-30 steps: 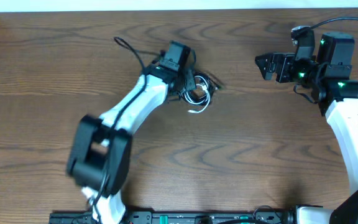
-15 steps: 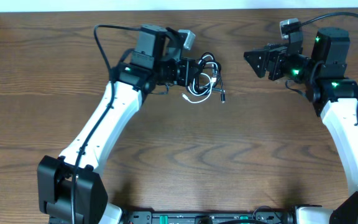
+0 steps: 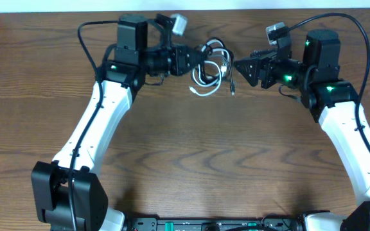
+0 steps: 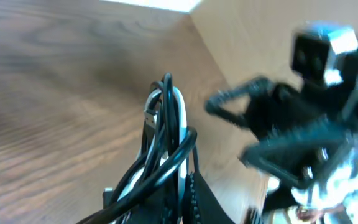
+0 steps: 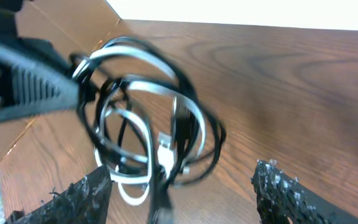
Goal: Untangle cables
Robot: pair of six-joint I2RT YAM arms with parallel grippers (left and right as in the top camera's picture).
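The black and white cables (image 3: 212,68) hang as one tangled coil above the table at the back centre. My left gripper (image 3: 194,61) is shut on the coil's left side and holds it up. In the left wrist view the looped cords (image 4: 163,149) rise from my closed fingers (image 4: 188,202). My right gripper (image 3: 239,67) is open just right of the coil, jaws facing it, not touching. In the right wrist view the coil (image 5: 148,130) hangs between and beyond my two open fingers (image 5: 182,196), with a black plug end (image 5: 160,211) dangling low.
The brown wooden table (image 3: 198,160) lies under both arms. A pale wall or board edge (image 3: 44,5) runs along the back. Thick black arm wires (image 3: 358,29) loop over the left arm (image 3: 88,32) and the right arm.
My left gripper has lifted the coil off the table and carried it almost straight up. My right gripper has moved left toward the coil.
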